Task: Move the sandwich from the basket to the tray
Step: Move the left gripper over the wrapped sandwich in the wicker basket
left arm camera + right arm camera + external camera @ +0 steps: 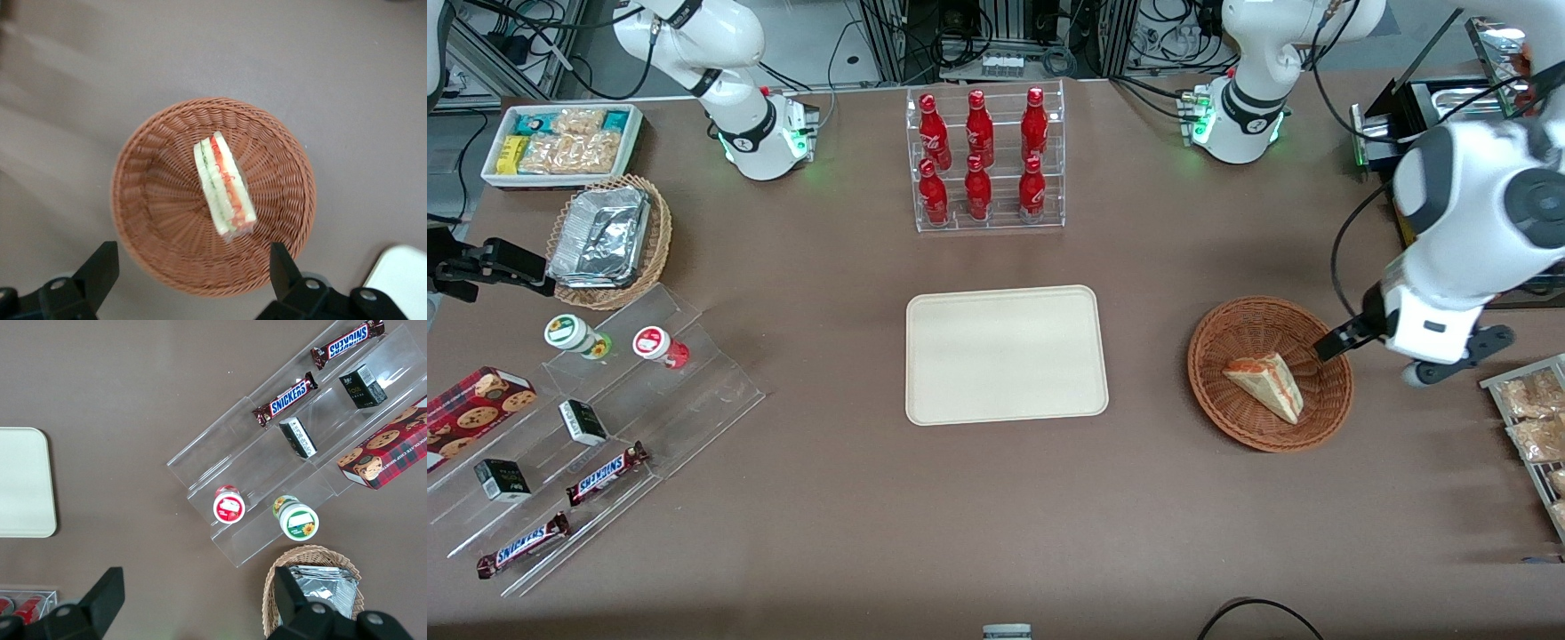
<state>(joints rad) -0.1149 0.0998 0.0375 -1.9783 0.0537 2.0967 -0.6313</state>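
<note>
The sandwich (pixel 1267 384) (pixel 223 187), a pale bread wedge with red and green filling on its edge, lies alone in the round reddish-brown wicker basket (pixel 1227 329) (pixel 147 200). My left gripper (pixel 1343 340) (pixel 192 267) hovers above the basket's rim on the side toward the working arm's end of the table. It is open wide with nothing between its black fingers (pixel 100 270), and it is apart from the sandwich. The cream-beige tray (pixel 1005 356) (pixel 403 280) lies flat at the table's middle, beside the basket, with nothing on it.
A clear rack of red bottles (pixel 983 160) stands farther from the front camera than the tray. A wire rack of bagged snacks (pixel 1534 418) sits close to the basket at the working arm's end. A clear stepped display (pixel 605 418), tan foil basket (pixel 609 240) and white snack bin (pixel 560 142) lie toward the parked arm's end.
</note>
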